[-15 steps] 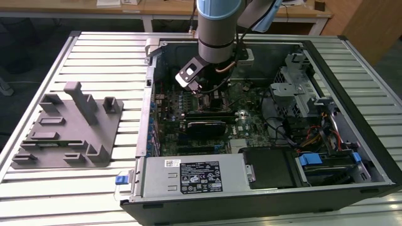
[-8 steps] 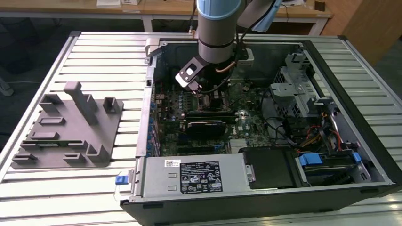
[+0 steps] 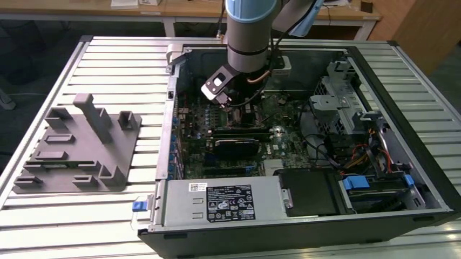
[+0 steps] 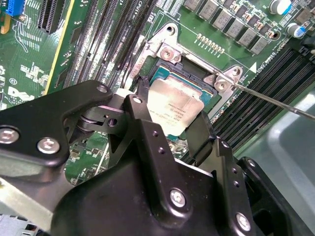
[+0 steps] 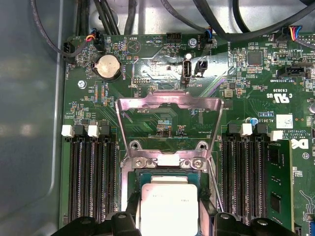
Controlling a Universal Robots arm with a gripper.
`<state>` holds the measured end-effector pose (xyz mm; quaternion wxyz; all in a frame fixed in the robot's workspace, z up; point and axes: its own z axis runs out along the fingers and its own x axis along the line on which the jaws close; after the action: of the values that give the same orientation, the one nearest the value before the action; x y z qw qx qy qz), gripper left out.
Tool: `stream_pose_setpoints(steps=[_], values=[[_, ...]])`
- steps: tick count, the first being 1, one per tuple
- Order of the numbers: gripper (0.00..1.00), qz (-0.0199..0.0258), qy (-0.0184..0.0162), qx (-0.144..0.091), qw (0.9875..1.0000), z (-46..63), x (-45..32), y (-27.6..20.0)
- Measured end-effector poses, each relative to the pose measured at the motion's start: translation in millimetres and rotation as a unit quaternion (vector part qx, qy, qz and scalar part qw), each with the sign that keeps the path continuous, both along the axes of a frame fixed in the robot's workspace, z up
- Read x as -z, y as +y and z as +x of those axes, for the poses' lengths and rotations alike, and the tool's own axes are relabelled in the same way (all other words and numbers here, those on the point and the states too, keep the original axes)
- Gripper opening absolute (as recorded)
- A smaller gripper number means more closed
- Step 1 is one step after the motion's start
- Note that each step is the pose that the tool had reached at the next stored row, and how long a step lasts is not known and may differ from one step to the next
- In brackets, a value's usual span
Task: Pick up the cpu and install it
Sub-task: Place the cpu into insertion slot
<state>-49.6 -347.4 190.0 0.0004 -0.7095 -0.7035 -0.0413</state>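
Note:
The cpu (image 4: 173,105), a small square chip with a silvery top and greenish rim, sits level over the metal-framed socket (image 4: 194,73) on the motherboard. My gripper (image 4: 174,107) straddles it, with one black finger against each of two opposite edges. The first wrist view shows the cpu (image 5: 168,206) between those fingers (image 5: 129,219), with the socket's metal load plate (image 5: 170,105) swung open beyond it. In the exterior view my gripper (image 3: 234,105) reaches down into the open computer case (image 3: 403,70), over the upper middle of the board.
The thin socket lever (image 4: 275,101) sticks out beside the socket. Memory slots (image 5: 91,177) flank it on both sides. A grey fixture (image 3: 79,145) lies on the slatted table at the exterior view's left. The power supply (image 3: 216,202) and drive bays (image 3: 353,113) crowd the case.

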Motion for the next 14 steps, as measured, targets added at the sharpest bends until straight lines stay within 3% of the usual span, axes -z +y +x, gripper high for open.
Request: stream_pose_setpoints(steps=[4,5,10,14], values=[[0.60,0.0005,-0.0003,0.000,1.0000,0.1,0.5,0.2],[0.67,0.0003,-0.0001,0.000,1.0000,0.0,0.3,0.0],[0.67,0.0000,0.0000,0.000,1.0000,0.0,-0.3,0.0],[0.67,0.0000,0.0000,0.000,1.0000,0.0,-4.8,0.0]])
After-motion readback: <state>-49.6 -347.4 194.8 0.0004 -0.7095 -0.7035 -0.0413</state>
